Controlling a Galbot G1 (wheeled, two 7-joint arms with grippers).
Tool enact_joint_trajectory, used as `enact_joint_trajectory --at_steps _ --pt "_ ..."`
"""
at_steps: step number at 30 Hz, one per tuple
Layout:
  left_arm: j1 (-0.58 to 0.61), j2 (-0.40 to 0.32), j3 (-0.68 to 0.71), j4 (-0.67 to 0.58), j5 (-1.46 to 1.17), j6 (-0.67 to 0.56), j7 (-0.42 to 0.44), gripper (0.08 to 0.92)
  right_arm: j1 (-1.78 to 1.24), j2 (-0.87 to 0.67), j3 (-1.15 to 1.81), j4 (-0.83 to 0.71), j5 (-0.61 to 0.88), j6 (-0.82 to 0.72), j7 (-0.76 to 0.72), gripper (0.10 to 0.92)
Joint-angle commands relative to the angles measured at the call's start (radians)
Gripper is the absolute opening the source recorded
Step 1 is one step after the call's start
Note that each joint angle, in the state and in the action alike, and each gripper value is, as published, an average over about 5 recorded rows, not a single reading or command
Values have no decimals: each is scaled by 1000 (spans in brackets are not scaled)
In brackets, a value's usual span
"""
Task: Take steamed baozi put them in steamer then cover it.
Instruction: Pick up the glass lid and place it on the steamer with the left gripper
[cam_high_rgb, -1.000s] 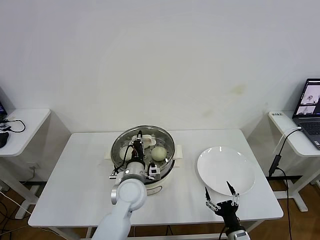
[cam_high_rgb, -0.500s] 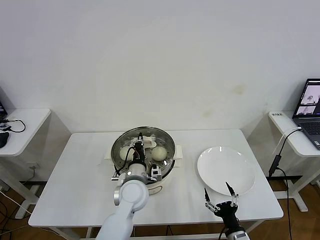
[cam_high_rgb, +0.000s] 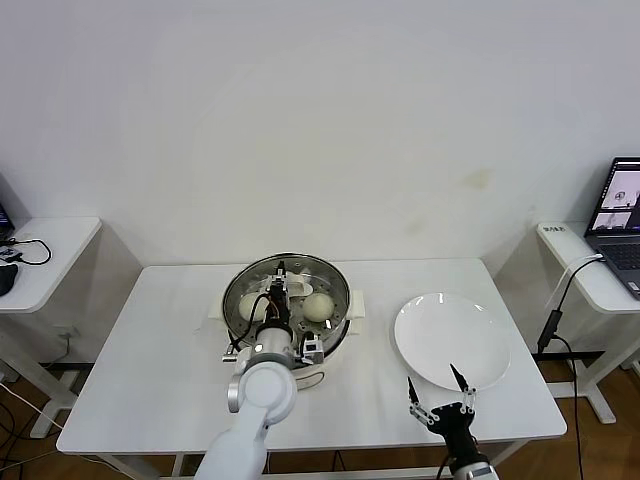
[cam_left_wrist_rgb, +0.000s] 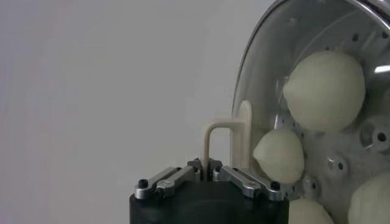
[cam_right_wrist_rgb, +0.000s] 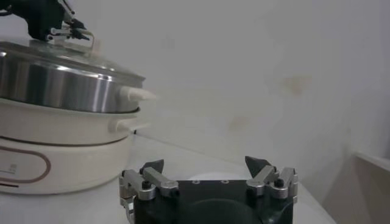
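Black, with silver-linked fingers, the right gripper (cam_high_rgb: 439, 399) sits at the near edge of the white rectangular table (cam_high_rgb: 160, 370), low in the head view. Its fingers are spread wide and hold nothing. The right wrist view confirms this: the right gripper (cam_right_wrist_rgb: 206, 171) shows two dark fingertips well apart with bare table between them.

Just beyond the right gripper lies the flat round white plate (cam_high_rgb: 452, 341), with nothing on it.

Toward the table's left-centre stands the round shiny stainless-steel steamer on its white electric base (cam_high_rgb: 327, 347), with cream side handles. The round clear glass lid with a cream loop handle (cam_high_rgb: 245, 282) rests on the steamer rim. The left gripper (cam_high_rgb: 281, 293) is over the middle of the lid, its white arm reaching in from the near side.

In the left wrist view, the left gripper (cam_left_wrist_rgb: 208, 173) has its fingers drawn narrow, loosening around the base of the cream loop handle (cam_left_wrist_rgb: 214, 141). Beside the handle, through the glass, the small round cream-white steamed baozi (cam_left_wrist_rgb: 324, 90) lie on the perforated tray; four are visible, two only partly at the picture's edge.

In the right wrist view, the steamer (cam_right_wrist_rgb: 58, 82) appears covered, with the left gripper (cam_right_wrist_rgb: 68, 30) on top of the lid.

Farthest back, a plain white wall (cam_high_rgb: 320, 120) rises behind the table.
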Motion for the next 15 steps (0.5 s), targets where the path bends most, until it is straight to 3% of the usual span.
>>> enact_joint_trajectory --at_steps 1,8,15 --pt "36 8 6 -64 3 -4 -8 362 0 -1 -2 0 1 -1 -1 823" --pt "121 46 17 -178 -12 -13 -16 561 -5 -6 2 2 3 0 -1 822" --pt "251 140 3 -370 -133 -29 -43 763 -6 -6 6 1 7 -4 0 823"
